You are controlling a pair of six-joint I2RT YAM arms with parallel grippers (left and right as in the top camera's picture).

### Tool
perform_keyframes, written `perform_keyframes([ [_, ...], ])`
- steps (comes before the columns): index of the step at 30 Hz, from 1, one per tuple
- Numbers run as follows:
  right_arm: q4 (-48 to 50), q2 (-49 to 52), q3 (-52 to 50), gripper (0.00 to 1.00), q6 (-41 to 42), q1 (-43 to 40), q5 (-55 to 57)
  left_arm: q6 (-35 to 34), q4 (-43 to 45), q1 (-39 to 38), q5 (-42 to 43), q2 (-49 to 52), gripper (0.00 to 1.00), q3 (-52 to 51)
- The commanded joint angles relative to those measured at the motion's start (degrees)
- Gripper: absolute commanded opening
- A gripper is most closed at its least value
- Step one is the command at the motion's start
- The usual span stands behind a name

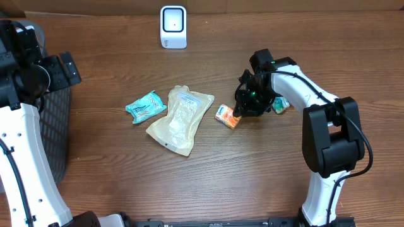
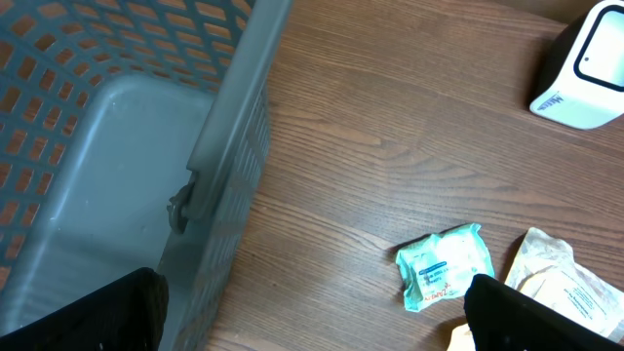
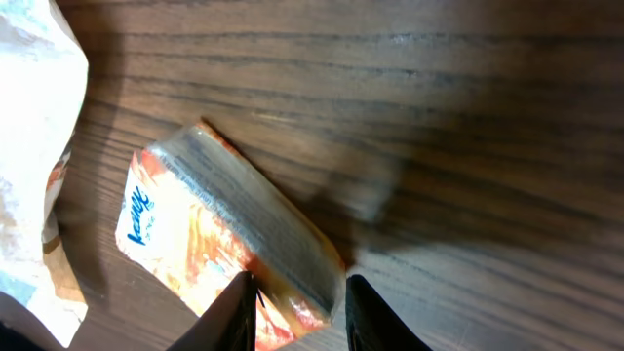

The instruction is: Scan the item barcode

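Observation:
An orange snack packet (image 1: 226, 116) (image 3: 195, 234) lies on the wooden table right of centre. My right gripper (image 1: 245, 108) (image 3: 297, 292) straddles its near end, still closing and not yet holding the packet. The packet still rests on the table. The white barcode scanner (image 1: 173, 26) (image 2: 585, 68) stands at the back edge. My left gripper (image 1: 68, 70) (image 2: 312, 327) hangs open at the far left beside the basket, holding nothing.
A grey mesh basket (image 1: 58, 135) (image 2: 234, 146) stands at the left edge. A teal packet (image 1: 146, 106) (image 2: 444, 265) and a beige pouch (image 1: 180, 120) (image 2: 570, 283) lie mid-table. A small green item (image 1: 281, 105) sits behind the right arm.

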Motion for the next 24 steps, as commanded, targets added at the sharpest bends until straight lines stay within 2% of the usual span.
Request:
perform_keyframes([
  [1,1.62,-0.24,-2.91,0.27,-1.27,0.42,0.07,1.29,0.07,-0.02,-0.07,0.13,1.0,1.18],
  [3,2.93,-0.24,-4.52,0.27,-1.27,0.5,0.07,1.29,0.07,-0.02,-0.07,0.13,1.0,1.18],
  [6,4.63,-0.24,-6.49,0.2,-1.25,0.48,0.04,1.29,0.04,-0.02,-0.07,0.13,0.99,1.18],
  [9,4.74,-0.24,-6.73,0.04,-0.94,0.48,0.02,1.29,0.07,-0.02,-0.07,0.13,0.99,1.18],
  [14,2.8,-0.33,-5.62,0.04,-0.59,0.46,-3.67,1.29,0.07,-0.02,-0.07,0.13,0.99,1.18],
  [19,-4.39,-2.91,-0.66,0.04,-1.11,-0.15,-12.68,1.29,0.07,-0.02,-0.07,0.13,1.0,1.18],
  [24,-6.64,-8.7,1.49,0.04,-4.33,-1.38,-25.4,1.29,0.04,-0.02,-0.07,0.13,1.0,1.18],
])
